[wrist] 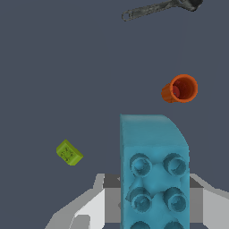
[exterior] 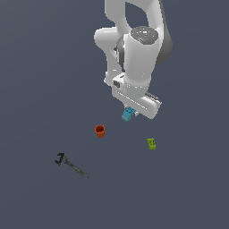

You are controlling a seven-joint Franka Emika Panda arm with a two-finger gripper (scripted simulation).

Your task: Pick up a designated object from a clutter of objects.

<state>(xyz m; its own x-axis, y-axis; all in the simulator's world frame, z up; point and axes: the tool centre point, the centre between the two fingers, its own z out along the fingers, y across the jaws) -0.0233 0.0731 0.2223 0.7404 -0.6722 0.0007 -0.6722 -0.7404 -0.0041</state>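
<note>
Clamping the studded teal-blue brick between its pale flat fingers, the gripper holds that smooth blocky piece beside the round orange-red cup, clear of the slate-grey floor.

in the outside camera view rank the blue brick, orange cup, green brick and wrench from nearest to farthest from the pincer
1. Blue brick: right at the pincer, between its fingers.
2. Orange cup and green brick: too close to call; the cup lies toward the exterior view's left, the green brick toward its right.
3. Wrench: farthest, far off on the exterior view's left.
</note>
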